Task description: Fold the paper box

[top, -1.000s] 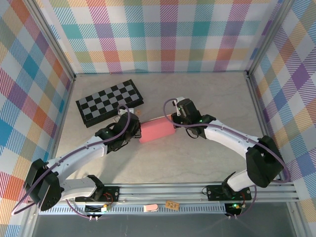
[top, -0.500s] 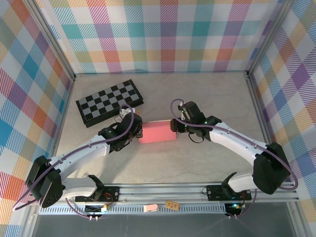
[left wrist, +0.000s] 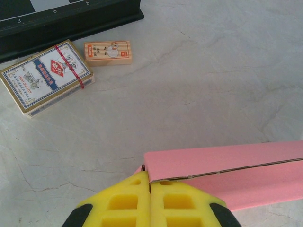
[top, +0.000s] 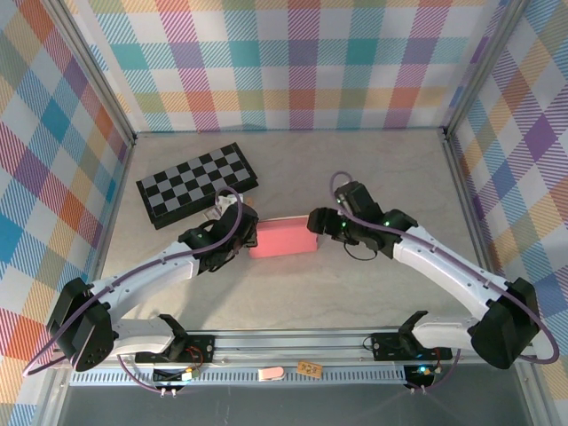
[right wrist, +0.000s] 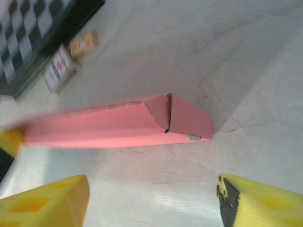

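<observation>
- Top external view: the left gripper is meeting the left end of the pink paper box, which is being held above the table.
- The right gripper is sitting just beside the box's other end, with its jaws parted.
- The checkered board is lying beyond the left gripper and off to its left, apart from the box.
- Left wrist view: the left gripper is pressing its yellow fingers together, pinching the near corner of the paper box where the folded seam runs in between them.
- The rest of the box is stretching away to the gripper's right, above the table.
- Ahead and to the left, a deck of cards and a small wooden block are lying side by side, with the board's black edge just past them.
- Right wrist view: the right gripper is hanging with its yellow fingers spread wide and touching nothing.
- The paper box is being held ahead of the fingers, apart from both, its tucked end flap pointing towards the gripper's right.
- At the box's far left end, a yellow finger of the left gripper is showing against it.
- Further ahead and to the left, the deck of cards, the wooden block and the checkered board are appearing blurred.
</observation>
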